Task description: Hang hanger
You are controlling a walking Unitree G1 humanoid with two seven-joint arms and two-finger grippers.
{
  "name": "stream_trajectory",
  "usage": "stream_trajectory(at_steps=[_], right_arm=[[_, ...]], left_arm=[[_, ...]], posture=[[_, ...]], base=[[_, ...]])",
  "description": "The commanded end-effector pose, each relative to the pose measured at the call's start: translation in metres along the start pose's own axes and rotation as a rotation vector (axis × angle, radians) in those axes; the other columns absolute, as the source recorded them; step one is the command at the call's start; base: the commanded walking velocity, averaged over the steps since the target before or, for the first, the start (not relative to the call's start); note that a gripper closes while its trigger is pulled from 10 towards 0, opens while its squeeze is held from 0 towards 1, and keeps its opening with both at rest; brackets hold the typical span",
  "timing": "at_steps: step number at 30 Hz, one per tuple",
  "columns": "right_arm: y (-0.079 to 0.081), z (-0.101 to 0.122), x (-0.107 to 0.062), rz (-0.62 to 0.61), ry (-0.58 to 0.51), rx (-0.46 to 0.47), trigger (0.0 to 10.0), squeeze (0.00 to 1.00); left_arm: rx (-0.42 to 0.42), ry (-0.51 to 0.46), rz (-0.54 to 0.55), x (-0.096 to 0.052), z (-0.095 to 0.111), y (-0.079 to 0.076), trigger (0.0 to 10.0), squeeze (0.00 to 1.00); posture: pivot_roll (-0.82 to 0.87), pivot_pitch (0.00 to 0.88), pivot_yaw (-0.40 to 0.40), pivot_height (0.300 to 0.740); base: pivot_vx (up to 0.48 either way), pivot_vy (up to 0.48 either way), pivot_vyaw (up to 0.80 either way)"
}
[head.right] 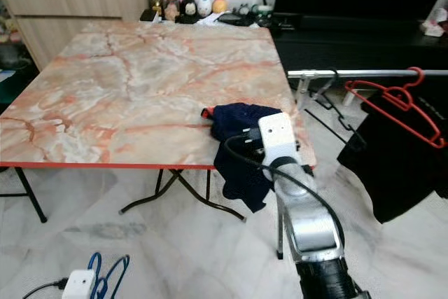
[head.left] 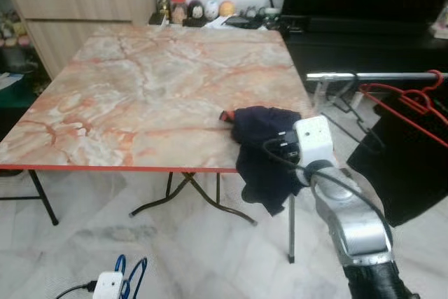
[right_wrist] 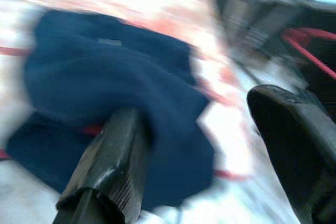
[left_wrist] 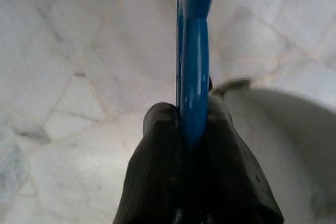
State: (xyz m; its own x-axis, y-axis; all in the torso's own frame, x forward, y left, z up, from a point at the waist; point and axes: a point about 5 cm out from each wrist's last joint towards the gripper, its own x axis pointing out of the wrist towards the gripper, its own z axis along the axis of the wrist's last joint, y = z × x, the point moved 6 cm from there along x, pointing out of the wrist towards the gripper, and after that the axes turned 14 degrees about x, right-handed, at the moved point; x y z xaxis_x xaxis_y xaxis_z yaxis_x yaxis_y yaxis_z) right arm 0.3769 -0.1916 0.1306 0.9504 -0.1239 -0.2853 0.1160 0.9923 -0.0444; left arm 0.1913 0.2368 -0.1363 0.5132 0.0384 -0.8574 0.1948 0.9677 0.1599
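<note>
Blue hanger (left_wrist: pixel 193 77) is clamped between the left gripper's (left_wrist: pixel 191 140) black fingers, low over the pale floor, its blue loops (head.left: pixel 133 274) upright. Red hanger (head.left: pixel 406 99) is hooked on the silver rail (head.right: pixel 364 73) off the table's right edge, arms sloping down.

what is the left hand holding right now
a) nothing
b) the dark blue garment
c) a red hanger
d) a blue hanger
d) In the left wrist view the fingers of the left hand are closed around a blue hanger above the floor. The red hanger hangs on the rail, and the dark blue garment lies on the table corner.
</note>
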Motion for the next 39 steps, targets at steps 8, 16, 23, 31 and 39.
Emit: stream_trajectory(at_steps=[8,16,23,31,39], right_arm=[[-0.022,0.04,0.026,-0.002,-0.067,-0.371,10.0,0.0],[0.006,0.051,0.032,0.149,-0.106,-0.379,10.0,0.0],[-0.009,0.017,0.019,0.084,-0.089,-0.122,10.0,0.0],[-0.065,-0.045,-0.021,-0.242,-0.038,0.048,10.0,0.0],[-0.068,-0.143,-0.028,-0.251,0.225,0.053,10.0,0.0]], left_arm=[[0.01,-0.001,-0.011,0.0,0.004,0.002,10.0,0.0],[0.015,0.002,-0.022,0.0,0.004,0.001,10.0,0.0],[0.019,0.001,-0.018,0.0,0.004,0.001,10.0,0.0],[0.031,0.001,-0.019,0.0,0.005,0.002,10.0,0.0],[0.044,0.001,-0.022,0.001,0.006,0.001,10.0,0.0]], posture=[[-0.08,0.0,-0.02,0.74],[-0.08,0.0,-0.022,0.74],[-0.09,0.0,-0.029,0.74],[-0.09,0.0,-0.028,0.74],[-0.1,0.0,-0.025,0.74]], base=[[0.0,0.0,0.0],[0.0,0.0,0.0],[0.0,0.0,0.0],[0.0,0.0,0.0],[0.0,0.0,0.0]])
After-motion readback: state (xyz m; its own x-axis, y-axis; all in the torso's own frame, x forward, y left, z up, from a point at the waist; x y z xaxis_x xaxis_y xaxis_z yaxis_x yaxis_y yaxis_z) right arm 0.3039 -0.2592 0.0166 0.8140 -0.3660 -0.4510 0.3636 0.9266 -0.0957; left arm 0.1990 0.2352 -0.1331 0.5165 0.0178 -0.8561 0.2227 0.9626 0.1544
